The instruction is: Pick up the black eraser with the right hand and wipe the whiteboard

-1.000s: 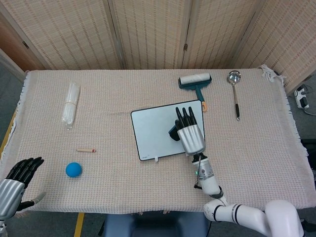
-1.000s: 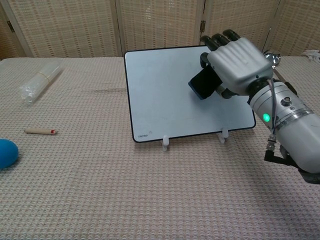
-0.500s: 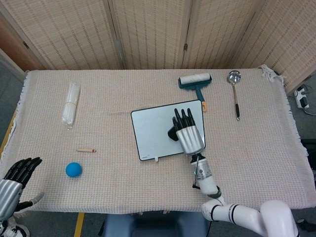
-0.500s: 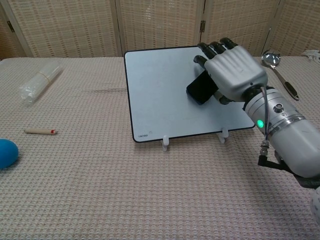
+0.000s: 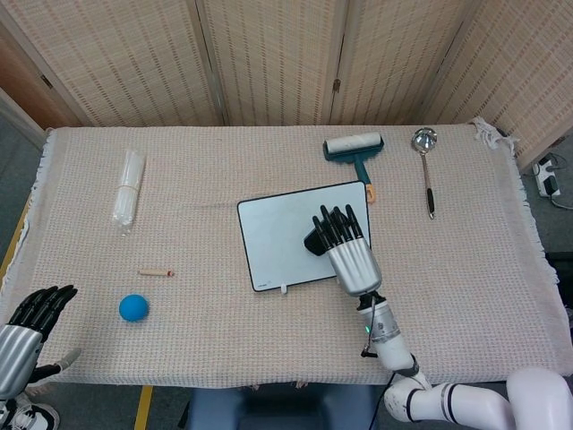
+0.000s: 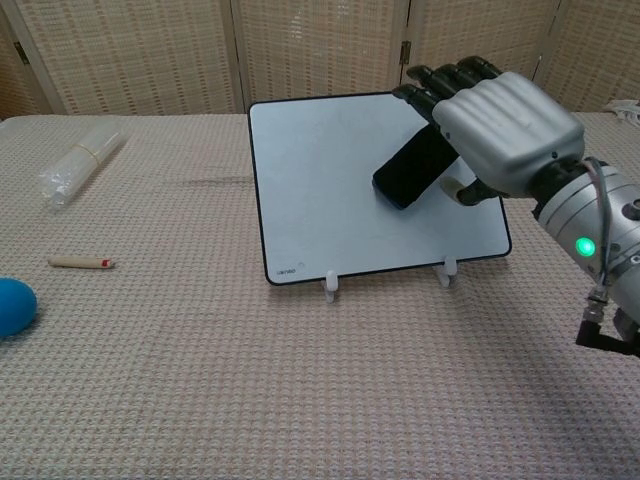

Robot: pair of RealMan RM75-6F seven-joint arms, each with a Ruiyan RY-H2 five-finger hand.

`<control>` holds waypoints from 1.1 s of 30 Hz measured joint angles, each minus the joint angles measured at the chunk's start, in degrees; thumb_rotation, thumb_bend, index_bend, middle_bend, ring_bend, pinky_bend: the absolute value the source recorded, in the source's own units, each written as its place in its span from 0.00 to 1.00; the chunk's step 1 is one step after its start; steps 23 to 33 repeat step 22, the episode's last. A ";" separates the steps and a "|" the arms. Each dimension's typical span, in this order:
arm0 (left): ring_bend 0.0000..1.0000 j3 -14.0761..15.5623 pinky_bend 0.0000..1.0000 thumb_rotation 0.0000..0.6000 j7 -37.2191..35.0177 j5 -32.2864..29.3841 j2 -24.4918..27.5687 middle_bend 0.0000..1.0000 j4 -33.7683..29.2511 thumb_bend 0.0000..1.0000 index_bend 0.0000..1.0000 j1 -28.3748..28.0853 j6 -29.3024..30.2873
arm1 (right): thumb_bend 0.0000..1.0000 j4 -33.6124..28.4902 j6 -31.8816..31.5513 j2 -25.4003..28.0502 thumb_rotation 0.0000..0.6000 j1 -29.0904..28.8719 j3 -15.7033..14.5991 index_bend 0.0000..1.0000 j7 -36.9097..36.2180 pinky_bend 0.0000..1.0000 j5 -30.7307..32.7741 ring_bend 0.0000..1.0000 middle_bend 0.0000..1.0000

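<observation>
The whiteboard (image 5: 277, 237) (image 6: 330, 185) stands tilted on small white feet in the middle of the table. My right hand (image 5: 345, 251) (image 6: 500, 130) holds the black eraser (image 5: 315, 239) (image 6: 410, 172) flat against the right part of the board's face, dark fingers (image 6: 450, 78) reaching over its top. Part of the eraser is hidden under the palm. My left hand (image 5: 27, 327) hovers off the table's near left corner with fingers apart and nothing in it; the chest view does not show it.
A blue ball (image 5: 133, 307) (image 6: 14, 305) and a small wooden stick (image 5: 156, 272) (image 6: 78, 263) lie near left. A clear plastic roll (image 5: 129, 188) (image 6: 80, 160) lies far left. A lint roller (image 5: 354, 149) and a ladle (image 5: 426, 170) lie behind the board.
My right hand has slid the eraser slightly down and left across the board, and the wrist swung out to the right. The left hand stayed where it was.
</observation>
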State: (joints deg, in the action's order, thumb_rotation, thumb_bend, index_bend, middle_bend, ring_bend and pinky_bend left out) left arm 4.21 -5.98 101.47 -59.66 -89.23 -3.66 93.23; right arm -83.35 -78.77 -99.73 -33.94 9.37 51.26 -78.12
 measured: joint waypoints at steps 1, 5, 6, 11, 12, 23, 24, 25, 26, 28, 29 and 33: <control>0.12 -0.05 0.14 1.00 0.30 -0.13 -0.08 0.14 -0.05 0.24 0.04 -0.01 -0.12 | 0.38 -2.37 -0.58 1.29 1.00 0.87 -0.65 0.00 -0.15 0.00 -0.15 0.00 0.00; 0.12 -0.21 0.14 1.00 1.95 -0.42 -0.55 0.14 -0.32 0.24 0.04 0.02 -0.40 | 0.38 -14.40 -3.67 9.14 1.00 5.84 -4.60 0.00 -1.60 0.00 -0.73 0.00 0.00; 0.12 -0.24 0.14 1.00 2.44 -0.44 -0.70 0.14 -0.43 0.24 0.04 0.06 -0.42 | 0.38 -18.20 -4.87 12.41 1.00 7.79 -6.28 0.00 -2.75 0.00 -1.13 0.00 0.00; 0.12 -0.20 0.14 1.00 5.56 0.57 -1.70 0.14 -1.06 0.24 0.04 0.65 0.60 | 0.38 -26.28 -9.65 24.82 1.00 15.50 -13.64 0.00 -12.83 0.00 -4.35 0.00 0.00; 0.12 -0.15 0.14 1.00 6.15 0.88 -1.91 0.14 -1.09 0.24 0.04 0.75 0.77 | 0.38 -26.05 -10.68 26.57 1.00 17.26 -15.32 0.00 -16.37 0.00 -5.26 0.00 0.00; 0.12 0.16 0.14 1.00 10.87 2.04 -3.58 0.14 -1.40 0.24 0.04 0.97 0.01 | 0.38 -12.92 -18.62 34.39 1.00 30.83 -23.82 0.00 -36.27 0.00 -13.26 0.00 0.00; 0.12 0.16 0.14 1.00 10.87 2.04 -3.58 0.14 -1.40 0.24 0.04 0.97 0.01 | 0.38 -12.92 -18.62 34.39 1.00 30.83 -23.82 0.00 -36.27 0.00 -13.26 0.00 0.00; 0.12 0.16 0.14 1.00 10.87 2.04 -3.58 0.14 -1.40 0.24 0.04 0.97 0.01 | 0.38 -12.92 -18.62 34.39 1.00 30.83 -23.82 0.00 -36.27 0.00 -13.26 0.00 0.00; 0.12 0.16 0.14 1.00 10.87 2.04 -3.58 0.14 -1.40 0.24 0.04 0.97 0.01 | 0.38 -12.92 -18.62 34.39 1.00 30.83 -23.82 0.00 -36.27 0.00 -13.26 0.00 0.00; 0.12 0.16 0.14 1.00 10.87 2.04 -3.58 0.14 -1.40 0.24 0.04 0.97 0.01 | 0.38 -12.92 -18.62 34.39 1.00 30.83 -23.82 0.00 -36.27 0.00 -13.26 0.00 0.00; 0.12 0.16 0.14 1.00 10.87 2.04 -3.58 0.14 -1.40 0.24 0.04 0.97 0.01 | 0.38 -12.92 -18.62 34.39 1.00 30.83 -23.82 0.00 -36.27 0.00 -13.26 0.00 0.00; 0.12 0.16 0.14 1.00 10.87 2.04 -3.58 0.14 -1.40 0.24 0.04 0.97 0.01 | 0.38 -12.92 -18.62 34.39 1.00 30.83 -23.82 0.00 -36.27 0.00 -13.26 0.00 0.00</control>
